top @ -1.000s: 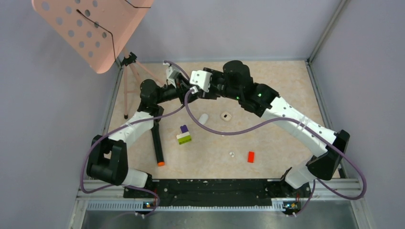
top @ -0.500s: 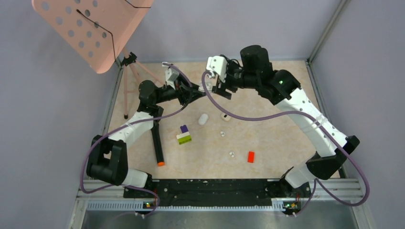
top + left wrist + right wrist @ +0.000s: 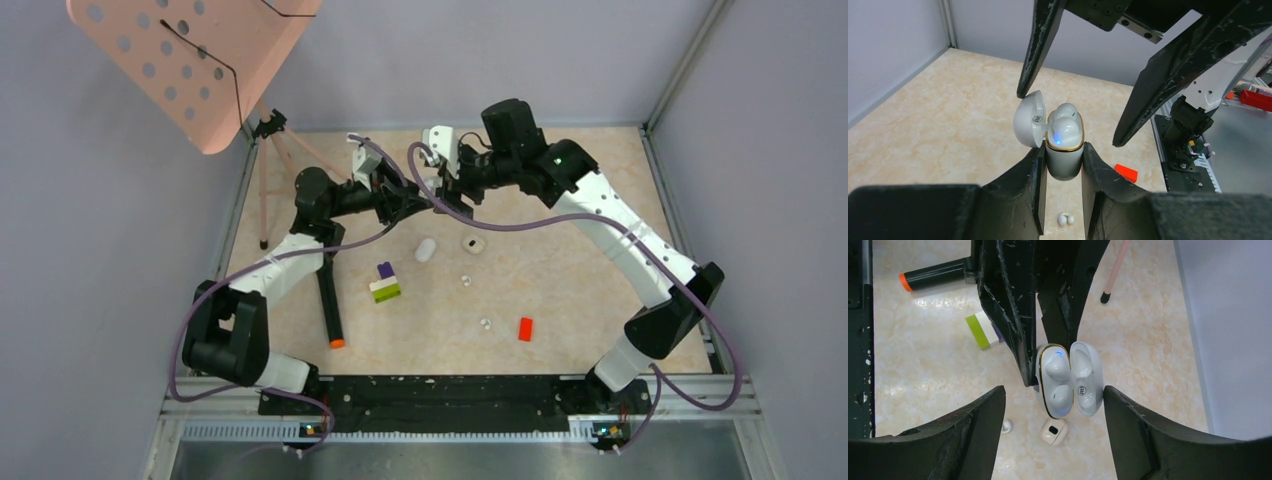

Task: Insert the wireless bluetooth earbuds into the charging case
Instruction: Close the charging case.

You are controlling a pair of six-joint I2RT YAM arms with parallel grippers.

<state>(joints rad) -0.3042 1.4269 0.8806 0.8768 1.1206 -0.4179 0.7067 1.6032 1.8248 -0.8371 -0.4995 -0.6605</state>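
Left wrist view shows the left gripper (image 3: 1064, 150) clamped on the lower body of the charging case (image 3: 1064, 167), holding it upright and clear of the table (image 3: 938, 125). The lid (image 3: 1029, 125) is hinged open to one side. Two earbuds (image 3: 1066, 131) sit in the case wells, one behind the other, and a blue light glows at the case mouth.

Step in hand: insertion into this case appears complete; the lid is not yet closed. The right gripper (image 3: 1052, 390) is released, jaws spread wide, holding nothing. It faces the case from the opposite side, with one finger on each side of the case and lid. In the left wrist view the tip of one right finger (image 3: 1035, 50) stands at the upper edge of the lid; whether it touches cannot be determined.

Next move, as judged: press the lid over toward the case body until it shuts. This calls for a light sideways push against the lid's outer shell, with the left grip steady so the case does not twist or slip between the pads. Excess force could tip the case or unseat an earbud.

Other items lie on the table below the held case: a loose earbud (image 3: 1065, 218), a red brick (image 3: 1126, 172) near it, and a second, beige case (image 3: 1053, 431).
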